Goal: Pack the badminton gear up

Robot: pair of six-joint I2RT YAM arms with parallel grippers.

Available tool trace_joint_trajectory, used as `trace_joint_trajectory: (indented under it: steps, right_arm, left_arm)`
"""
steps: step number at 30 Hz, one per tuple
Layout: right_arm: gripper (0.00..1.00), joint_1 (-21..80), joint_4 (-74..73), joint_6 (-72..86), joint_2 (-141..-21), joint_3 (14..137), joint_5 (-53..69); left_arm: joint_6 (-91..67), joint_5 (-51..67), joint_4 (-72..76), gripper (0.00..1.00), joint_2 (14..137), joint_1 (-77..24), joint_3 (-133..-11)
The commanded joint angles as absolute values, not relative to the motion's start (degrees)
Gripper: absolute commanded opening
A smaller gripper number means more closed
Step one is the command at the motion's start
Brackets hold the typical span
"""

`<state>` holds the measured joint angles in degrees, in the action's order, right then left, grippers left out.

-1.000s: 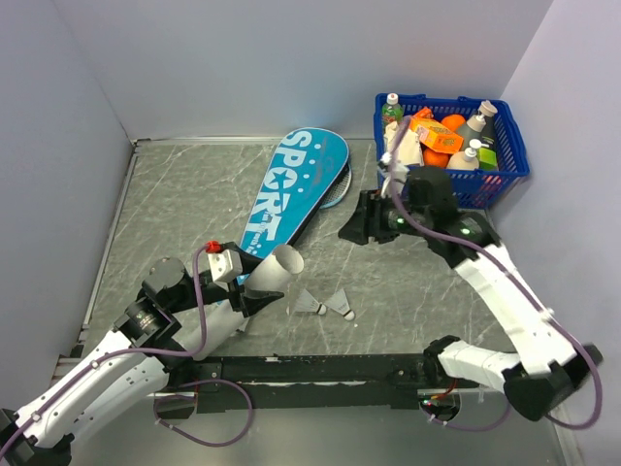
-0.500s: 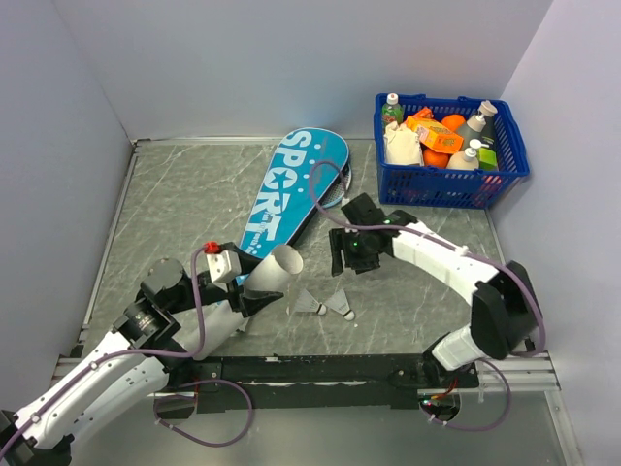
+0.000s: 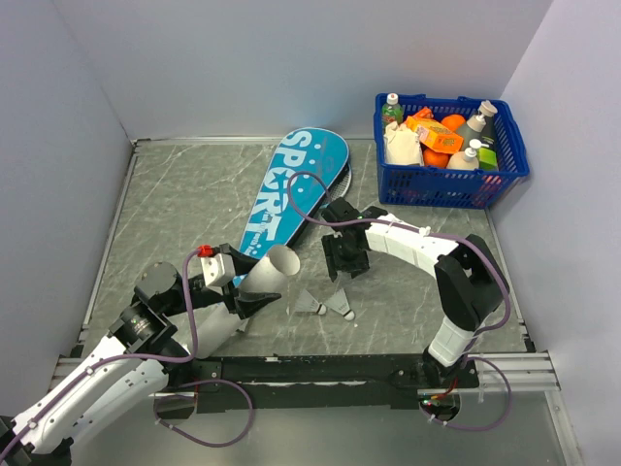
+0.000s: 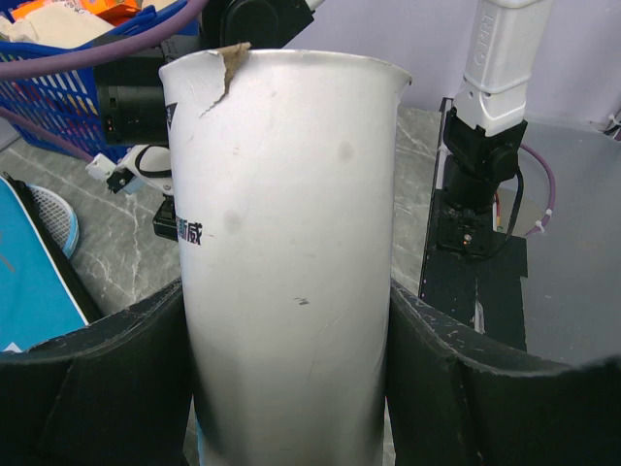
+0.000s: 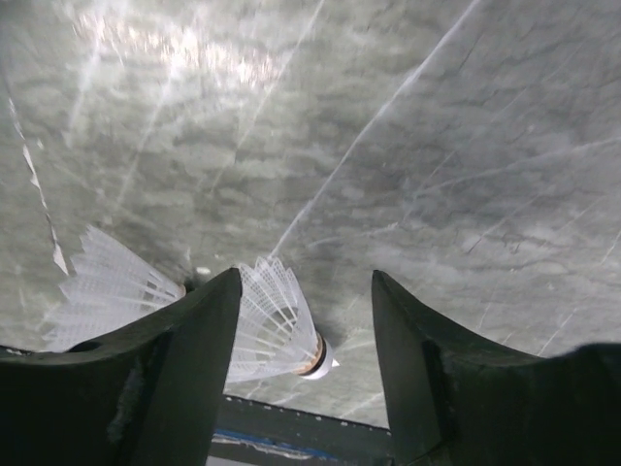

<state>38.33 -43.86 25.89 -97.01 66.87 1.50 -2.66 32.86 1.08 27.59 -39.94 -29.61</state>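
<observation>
Right of the SPORT bag (image 3: 291, 189), basket (image 3: 512, 167) of bottles (image 3: 477, 124) — left claw (image 3: 250, 291) gripping white tube (image 3: 270, 272), right claw (image 5: 306, 291) wide over shuttlecocks (image 5: 277, 330), grey worktop (image 3: 184, 209)

We see the left gripper (image 3: 247, 294) clamped around the long white tube (image 3: 277, 267), which tilts with its open end raised toward the blue bag (image 3: 291, 189). The right gripper (image 3: 346, 270) points down at the table (image 3: 175, 204), near two shuttlecocks (image 3: 312, 305) lying side by side. A racket head (image 3: 340, 184) protrudes from beneath the bag. The blue basket (image 3: 451, 186) occupies the far right corner.
</observation>
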Motion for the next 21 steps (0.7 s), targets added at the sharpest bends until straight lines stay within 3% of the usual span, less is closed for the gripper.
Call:
trace_joint_trajectory:
  steps: [1,15,21]
  right_arm:
    - [0.61,39.72,-46.76,25.31,-96.86,68.91,0.18]
    - [0.55,40.78,-48.08,22.15,-98.35,66.45,2.81]
    - [0.47,41.04,-48.25,20.92,-100.54,66.62,4.13]
  left_arm:
    - [-3.25,34.01,4.13,0.02,26.72,-40.17,-30.5]
    - [-3.43,34.1,4.04,0.02,26.37,-40.08,-30.41]
    - [-3.43,34.01,3.95,0.02,26.19,-40.08,-30.5]
